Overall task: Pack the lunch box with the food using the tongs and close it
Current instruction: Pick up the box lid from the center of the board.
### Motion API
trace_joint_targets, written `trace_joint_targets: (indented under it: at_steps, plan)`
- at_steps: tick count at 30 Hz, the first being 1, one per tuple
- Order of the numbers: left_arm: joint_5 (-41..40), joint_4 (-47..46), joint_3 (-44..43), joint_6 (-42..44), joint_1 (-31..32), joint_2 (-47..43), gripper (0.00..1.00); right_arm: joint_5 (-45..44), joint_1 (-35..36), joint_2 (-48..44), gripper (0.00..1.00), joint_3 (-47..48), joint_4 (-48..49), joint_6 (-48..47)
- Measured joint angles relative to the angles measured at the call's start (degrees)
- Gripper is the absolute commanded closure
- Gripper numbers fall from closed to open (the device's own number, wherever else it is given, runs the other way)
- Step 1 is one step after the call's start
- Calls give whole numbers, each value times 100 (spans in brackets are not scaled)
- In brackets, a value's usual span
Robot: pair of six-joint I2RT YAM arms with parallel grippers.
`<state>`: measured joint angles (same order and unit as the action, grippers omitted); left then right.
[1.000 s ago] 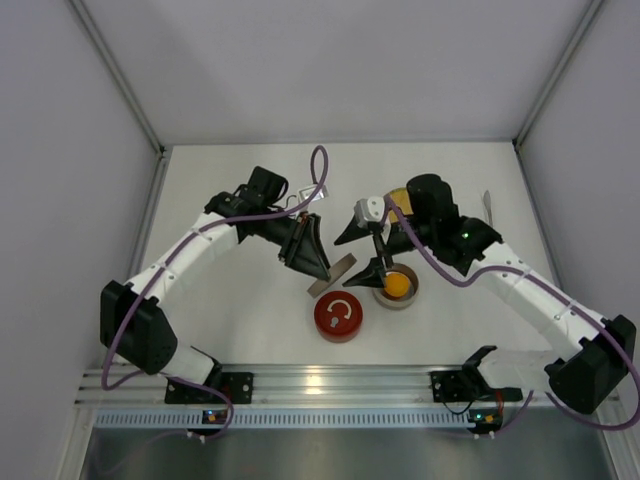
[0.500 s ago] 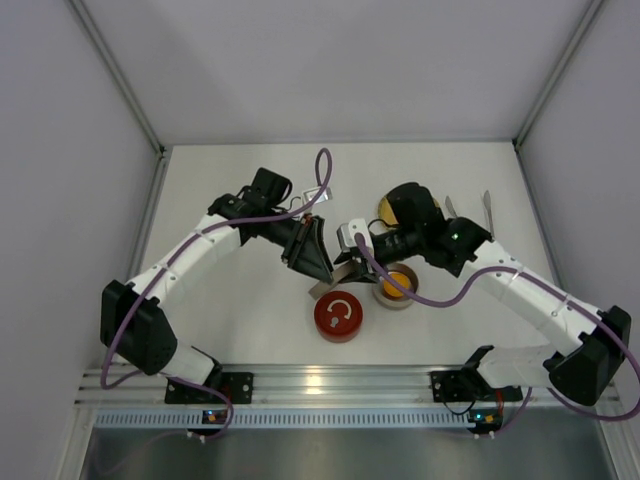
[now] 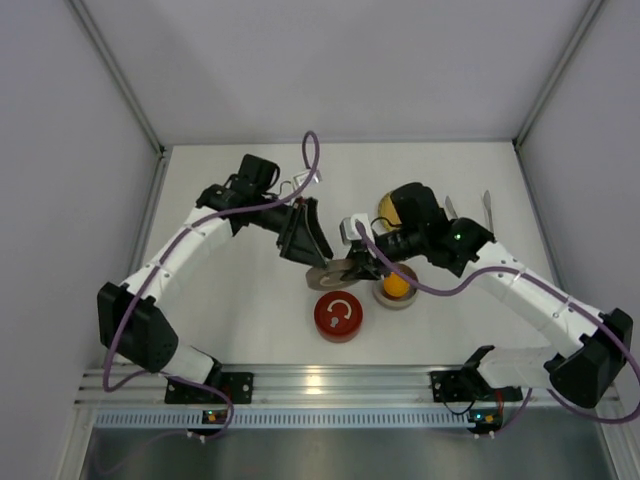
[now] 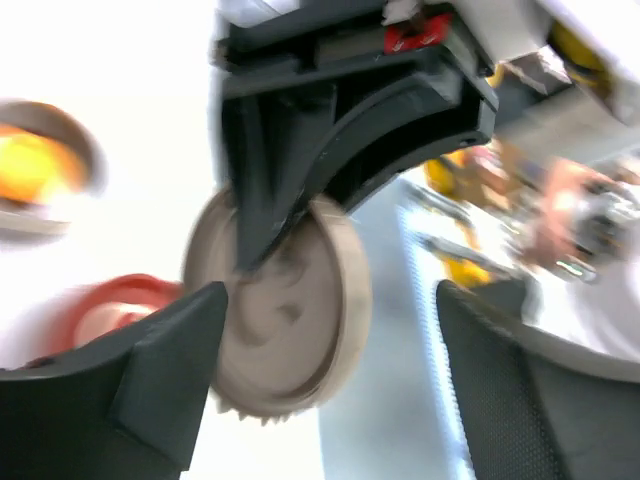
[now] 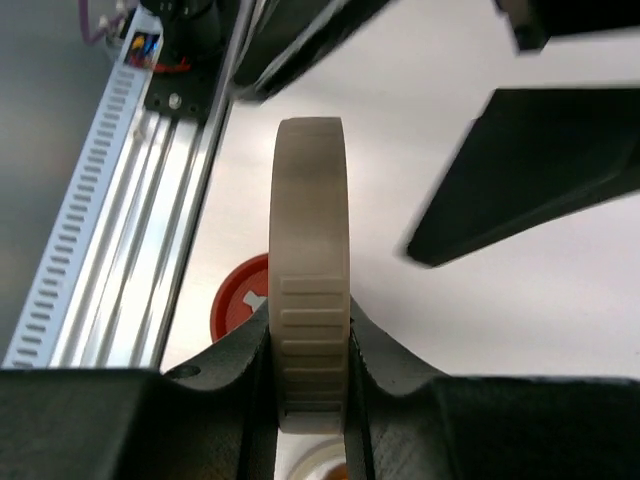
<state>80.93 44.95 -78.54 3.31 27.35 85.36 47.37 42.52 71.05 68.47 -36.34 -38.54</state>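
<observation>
My right gripper (image 3: 354, 267) (image 5: 310, 322) is shut on a round beige lid (image 3: 329, 273) (image 5: 310, 230), held on edge above the table with its ribbed rim between the fingers. In the left wrist view the lid (image 4: 290, 310) hangs from the right gripper's black finger. My left gripper (image 3: 313, 254) (image 4: 325, 390) stands open beside the lid, its fingers apart from it. A round orange-yellow piece of food (image 3: 397, 285) lies in a small metal bowl (image 3: 384, 296) just right of the lid. Slim silver tongs (image 3: 487, 210) lie at the far right of the table.
A red round lid (image 3: 339, 316) (image 5: 238, 300) lies flat on the table in front of the beige lid. A yellow-brown round thing (image 3: 387, 208) shows partly behind the right arm. Grey walls close the table on three sides, and a metal rail (image 3: 330, 382) runs along the near edge.
The right gripper sank a little and closed on the beige lid. The left gripper, which held that lid, has opened and drawn back a little.
</observation>
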Motion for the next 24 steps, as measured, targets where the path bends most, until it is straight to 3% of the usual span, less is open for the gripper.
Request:
trace_joint_targets:
  at_steps: [1,6,8,11,16,19,24]
  plan:
    - [-127,-166,-109,-68,-177,-26,2,50,-131,-39,100,-90,125,160]
    - [-1314,-1421,-170,-953,-1327,-562,2,463,-1615,-494,100,-1198,1606,2026]
    - [-2009,-1722,-155,-1231,-1464,-881,2,455,-2203,-645,100,-1694,2352,3075]
    - [-2750,-1963,-76,-1556,-1373,-1274,2,170,-2688,-739,100,-2232,3368,4599]
    - [-3641,-2352,529,-2031,-909,-1432,2,-400,-2732,-629,100,-2546,4793,6878]
    - [-3965,-2551,898,-2339,-400,-1305,2,-680,-2732,-382,100,-2546,5600,7855]
    - [-3991,-3005,942,-2883,-201,-957,15,-994,-2730,-28,100,-2546,6441,8918]
